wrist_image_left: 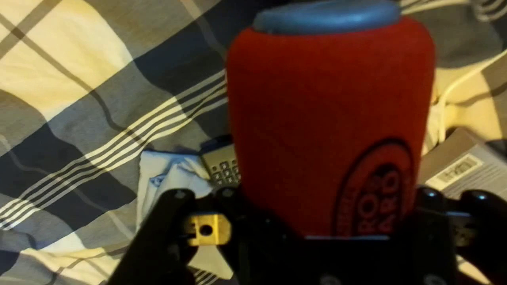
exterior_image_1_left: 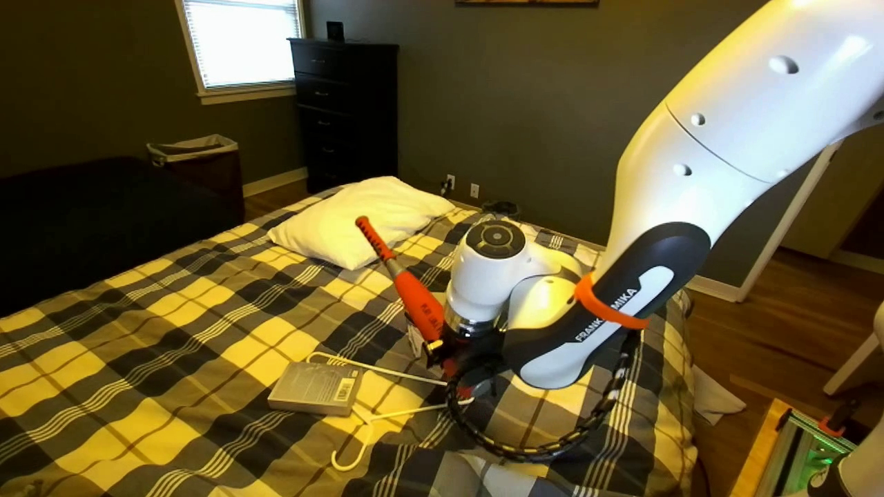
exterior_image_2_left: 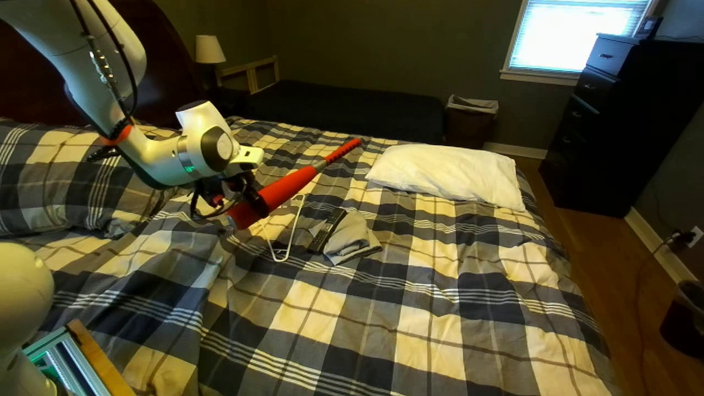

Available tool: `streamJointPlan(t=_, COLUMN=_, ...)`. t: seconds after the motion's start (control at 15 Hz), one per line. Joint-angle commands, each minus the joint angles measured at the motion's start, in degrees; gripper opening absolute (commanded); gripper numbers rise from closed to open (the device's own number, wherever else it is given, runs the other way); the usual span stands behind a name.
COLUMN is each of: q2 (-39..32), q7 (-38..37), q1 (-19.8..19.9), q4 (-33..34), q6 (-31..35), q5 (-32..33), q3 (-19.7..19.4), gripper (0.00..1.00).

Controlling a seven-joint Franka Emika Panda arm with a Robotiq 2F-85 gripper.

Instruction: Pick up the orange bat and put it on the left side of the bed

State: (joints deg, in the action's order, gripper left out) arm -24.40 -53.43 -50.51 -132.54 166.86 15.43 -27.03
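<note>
Aloft: orange bat held over the plaid bed

On the bat's thick barrel, in the wrist view, we read "RO" and "ARD" within a dark curved outline; the rest is cut off or blurred. On the white arm we make out "FRANK" and "MIKA", split by an orange band. A grey box on the bed carries a barcode label, its print too small for us.

The bat hangs inward from the bed edge by the robot's base. Its long axis runs away from that edge: the barrel end faces back toward the base, the handle points toward the opposite edge. How steeply it slopes we cannot judge.

We see an orange-red body, a blue-grey end cap, a grey collar and a slim handle with dark marks. The gripper clasps the barrel, its jaws parted just as far as that thickness.

On the cover we find a white hanger near the box, a remote against a grey cloth, and a white pillow near a far corner.
</note>
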Motion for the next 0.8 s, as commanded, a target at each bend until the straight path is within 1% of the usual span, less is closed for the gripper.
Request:
streamJointPlan(t=0.0, q2=4.5, q7=-11.4, q1=-8.5, q4=-5.2, q6=3.6, q5=7.3, q3=-14.3, gripper=0.34)
streamJointPlan(t=0.07, q2=1.4, q7=-6.1, q1=-2.4, q4=-1.3, q6=1.7, q5=4.4, q3=-6.1, gripper=0.34)
streamJointPlan(t=0.13, q2=1.7, q7=-6.2, q1=-4.0, q4=-1.8, q6=1.9, q5=4.4, q3=-8.8, gripper=0.59)
streamJointPlan(t=0.33, q2=1.4, q7=-5.8, q1=-2.8, q4=-1.7, q6=1.9, q5=4.3, q3=-7.0, gripper=0.59)
streamJointPlan(t=0.4, q2=1.4, q7=-6.2, q1=-2.1, q4=-1.5, q6=1.8, q5=5.0, q3=-5.9, gripper=0.34)
streamJointPlan(t=0.47, q2=1.0, q7=-8.1, q1=-1.8, q4=-1.1, q6=1.8, q5=4.2, q3=-7.0, gripper=0.34)
streamJointPlan(t=0.53, q2=0.7, q7=-10.3, q1=-3.5, q4=-1.4, q6=2.6, q5=4.2, q3=-10.2, gripper=0.34)
streamJointPlan(t=0.67, q2=1.7, q7=-14.0, q1=-4.6, q4=-3.1, q6=2.8, q5=5.1, q3=-15.2, gripper=0.34)
streamJointPlan(t=0.73, q2=2.2, q7=-15.6, q1=-5.4, q4=-3.9, q6=3.1, q5=5.9, q3=-18.5, gripper=0.34)
